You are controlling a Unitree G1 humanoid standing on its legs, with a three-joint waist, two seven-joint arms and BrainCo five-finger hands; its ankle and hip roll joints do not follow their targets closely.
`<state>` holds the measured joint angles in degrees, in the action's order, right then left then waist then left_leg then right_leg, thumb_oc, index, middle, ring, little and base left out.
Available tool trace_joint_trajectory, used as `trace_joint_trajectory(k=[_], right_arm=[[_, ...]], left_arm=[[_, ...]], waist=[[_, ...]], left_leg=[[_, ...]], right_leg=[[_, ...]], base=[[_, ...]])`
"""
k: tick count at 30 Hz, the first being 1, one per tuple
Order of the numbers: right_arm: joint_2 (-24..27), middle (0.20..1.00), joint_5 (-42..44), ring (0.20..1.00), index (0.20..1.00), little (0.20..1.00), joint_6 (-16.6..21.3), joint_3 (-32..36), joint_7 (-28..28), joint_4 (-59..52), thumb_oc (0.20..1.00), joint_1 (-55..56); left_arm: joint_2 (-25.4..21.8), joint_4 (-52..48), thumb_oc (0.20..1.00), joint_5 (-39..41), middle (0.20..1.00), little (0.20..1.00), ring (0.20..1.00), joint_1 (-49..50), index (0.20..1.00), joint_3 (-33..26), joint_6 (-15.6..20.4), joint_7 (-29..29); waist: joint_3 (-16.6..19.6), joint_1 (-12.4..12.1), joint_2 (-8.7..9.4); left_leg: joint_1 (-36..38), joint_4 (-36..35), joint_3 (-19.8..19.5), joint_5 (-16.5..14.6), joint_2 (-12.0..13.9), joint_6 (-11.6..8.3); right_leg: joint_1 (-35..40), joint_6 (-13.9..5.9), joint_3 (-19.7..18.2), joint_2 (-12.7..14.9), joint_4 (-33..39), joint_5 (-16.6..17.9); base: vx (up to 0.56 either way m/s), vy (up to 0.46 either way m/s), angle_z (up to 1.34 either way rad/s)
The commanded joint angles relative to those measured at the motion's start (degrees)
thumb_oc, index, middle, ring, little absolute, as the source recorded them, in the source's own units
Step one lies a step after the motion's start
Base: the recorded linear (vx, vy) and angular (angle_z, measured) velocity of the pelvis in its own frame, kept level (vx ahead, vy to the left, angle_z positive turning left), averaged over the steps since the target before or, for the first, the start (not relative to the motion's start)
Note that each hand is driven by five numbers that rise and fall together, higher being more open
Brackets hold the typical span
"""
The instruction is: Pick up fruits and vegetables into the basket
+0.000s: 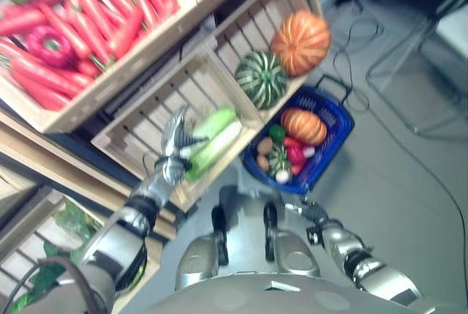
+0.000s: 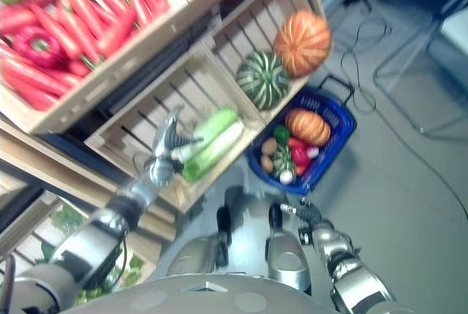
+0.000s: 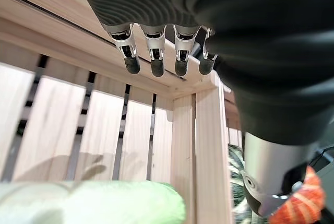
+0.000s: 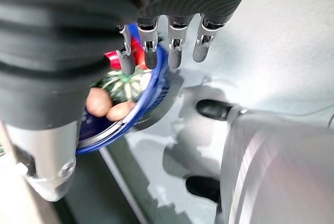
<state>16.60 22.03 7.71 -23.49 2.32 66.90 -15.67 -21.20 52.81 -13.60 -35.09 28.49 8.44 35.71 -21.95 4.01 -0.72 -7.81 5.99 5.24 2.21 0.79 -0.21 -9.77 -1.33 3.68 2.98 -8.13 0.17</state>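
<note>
Far left, upper crate (image 1: 69, 113): packed with red-orange carrots (image 1: 88, 25), plus one magenta ring-shaped item among them, not identifiable.

Next crate to the right (image 1: 135, 127), pale slatted wood: holds two long vegetables side by side, one pale green and one white, leafy-looking, darker green along one edge, lying on the slats at the crate's right end. Left hand (image 1: 174, 142) is raised inside this crate, just beside the vegetables' lower ends. In the left wrist view its fingers (image 3: 154, 57) hang straight and side by side, dark tips clear of the slats, nothing gripped; a vegetable (image 3: 104, 203) shows below them.

Adjoining crate (image 1: 256, 25): striped dark-green squash (image 1: 261, 78) and ribbed orange pumpkin (image 1: 300, 42), close together.

On the floor below, blue basket (image 1: 333, 138): already contains a small orange pumpkin (image 1: 303, 125) and mixed small red, green and brown produce.

Right hand (image 4: 167, 46): low beside the basket, over the floor (image 1: 395, 175); fingers straight, loosely spread, empty.
</note>
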Motion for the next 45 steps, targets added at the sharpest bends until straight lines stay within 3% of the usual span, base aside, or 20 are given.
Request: trace_joint_trajectory(k=[1, 5, 14, 19, 26, 37, 45], right_arm=[[1.3, 1.000, 3.9, 1.000, 1.000, 1.000, 3.5, -1.2, 0.5, -3.3, 1.000, 4.0], [2.3, 1.000, 6.4, 1.000, 1.000, 1.000, 5.7, -1.7, 0.5, -4.3, 1.000, 2.4], [3.3, 1.000, 9.5, 1.000, 1.000, 1.000, 7.3, -2.7, 1.4, -8.2, 1.000, -1.7], [4.1, 1.000, 11.8, 1.000, 1.000, 1.000, 7.8, -3.4, 2.9, -11.1, 1.000, -3.5], [4.4, 1.000, 13.1, 1.000, 1.000, 1.000, 8.5, -2.6, 5.1, -14.1, 1.000, -4.1], [5.3, 1.000, 13.8, 1.000, 1.000, 1.000, 10.0, -2.3, 5.5, -18.8, 1.000, -2.0], [5.0, 1.000, 15.7, 1.000, 1.000, 1.000, 10.4, -1.7, 5.2, -20.3, 1.000, -2.1]], left_arm=[[-2.6, 2.1, 1.000, 0.6, 1.000, 1.000, 1.000, 0.3, 1.000, -1.0, -1.0, 5.8], [-5.2, 6.4, 1.000, 3.0, 1.000, 1.000, 1.000, -5.1, 1.000, -1.1, -1.4, 8.1], [-7.7, 10.3, 1.000, 4.4, 1.000, 1.000, 1.000, -14.9, 1.000, -1.4, -3.7, 13.6], [-9.6, 10.7, 1.000, 5.2, 1.000, 1.000, 1.000, -19.4, 1.000, -1.4, -6.3, 18.2], [-10.3, 9.3, 1.000, 7.0, 1.000, 1.000, 1.000, -22.2, 1.000, -2.0, -9.4, 20.2], [-12.0, 10.0, 1.000, 7.0, 1.000, 1.000, 1.000, -24.2, 1.000, -2.1, -13.7, 22.6], [-11.8, 11.1, 1.000, 4.7, 1.000, 1.000, 1.000, -25.4, 1.000, -0.1, -20.1, 23.6]], waist=[[0.6, 0.7, 0.98], [-2.4, 1.6, 2.07], [-7.7, 2.6, 3.60], [-7.8, 3.1, 3.76], [-7.8, 3.3, 3.64], [-7.8, 4.0, 4.35], [-7.8, 4.3, 4.48]], left_leg=[[-6.0, 11.4, -0.6, -6.4, -1.0, 0.27], [-12.9, 18.5, -0.4, -8.0, -0.6, -0.36], [-23.9, 26.8, 0.4, -10.0, -0.3, -0.72], [-31.2, 30.0, 0.3, -10.4, -0.6, -1.05], [-36.8, 31.5, 0.0, -10.2, -1.4, -1.03], [-39.5, 31.8, 1.2, -10.5, -0.9, -0.91], [-41.2, 32.1, 1.1, -10.5, -1.1, -1.10]], right_leg=[[-4.3, 0.01, 0.9, -0.6, -10.2, -5.2], [-9.9, 0.70, 1.1, 0.0, -15.6, -6.7], [-20.4, 0.93, 0.7, -0.2, -24.7, -8.5], [-27.5, 0.96, -0.2, -1.0, -27.8, -8.7], [-33.5, 0.65, -0.8, -2.1, -29.2, -7.9], [-36.5, 0.43, -1.1, -2.1, -28.8, -7.5], [-38.4, 0.28, -1.0, -2.3, -29.4, -7.4]], base=[[-0.17, 0.017, -0.03], [-0.15, 0.023, 0.03], [-0.11, 0.024, 0.02], [-0.06, -0.004, -0.01], [-0.02, -0.007, 0.04], [0.00, 0.001, 0.00], [0.00, 0.000, 0.00]])
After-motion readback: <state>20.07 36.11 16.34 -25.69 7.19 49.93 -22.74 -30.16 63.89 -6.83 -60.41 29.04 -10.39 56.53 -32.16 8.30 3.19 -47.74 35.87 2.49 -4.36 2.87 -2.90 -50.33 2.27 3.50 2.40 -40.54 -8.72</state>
